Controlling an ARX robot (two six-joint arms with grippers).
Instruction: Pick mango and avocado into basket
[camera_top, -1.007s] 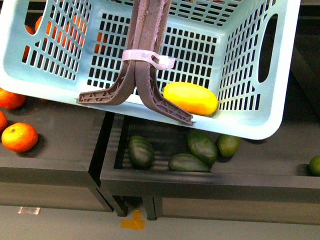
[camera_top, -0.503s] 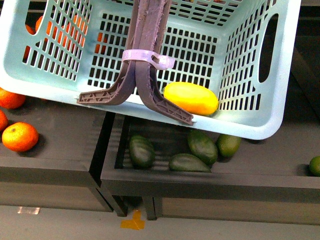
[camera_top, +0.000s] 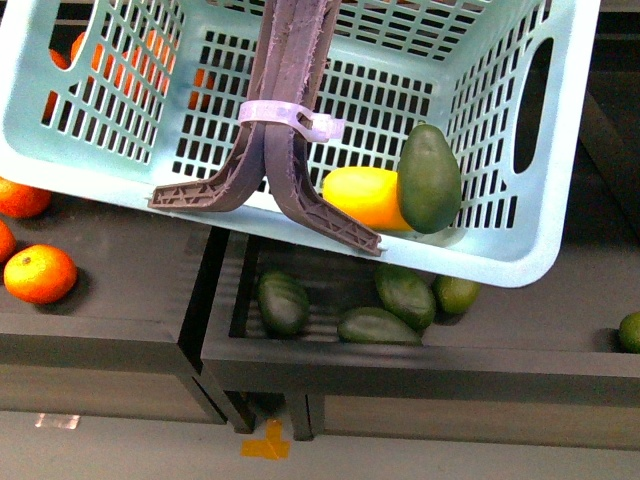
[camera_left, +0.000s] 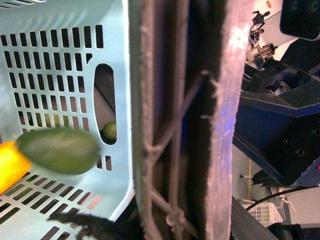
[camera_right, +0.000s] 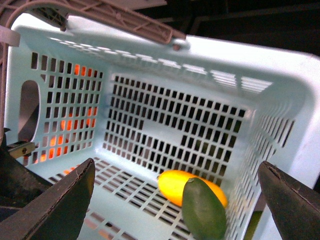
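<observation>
Mango (camera_top: 362, 196) and avocado (camera_top: 430, 178) are both inside the basket (camera_top: 500, 255), in its low right corner. The basket hangs tilted from its handles (camera_top: 285, 100), and I cannot tell the left pincer's grip on them; if it slips, everything spills. The avocado stands on end against the mango and looks blurred, so it may roll. The right pincer (camera_right: 176, 165) gapes wide above, holding nothing.

The oranges (camera_top: 38, 273) on the left are dimpled. The basket is slotted turquoise plastic with ribbed brown handles tied in white. The mango is smooth, the avocado dull and egg-shaped.
</observation>
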